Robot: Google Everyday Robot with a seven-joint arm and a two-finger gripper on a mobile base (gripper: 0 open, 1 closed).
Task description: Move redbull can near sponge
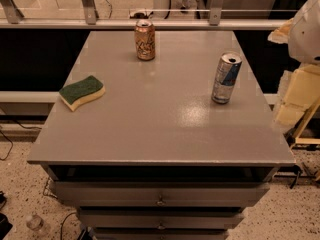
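The redbull can (226,78) stands upright on the right side of the grey tabletop (160,129), silver and blue, with its shiny top showing. The sponge (82,92) lies flat near the table's left edge, green top over pale yellow foam. Can and sponge are far apart, about a table's width. My gripper (294,100) shows as pale yellow parts under the white arm (307,26) at the right edge of the view, beyond the table's right edge and to the right of the redbull can, not touching it.
An orange-brown patterned can (145,39) stands at the back middle of the table. Drawers (160,200) sit below the front edge. A railing with glass (150,21) runs behind the table. A plastic bottle (36,224) lies on the floor at lower left.
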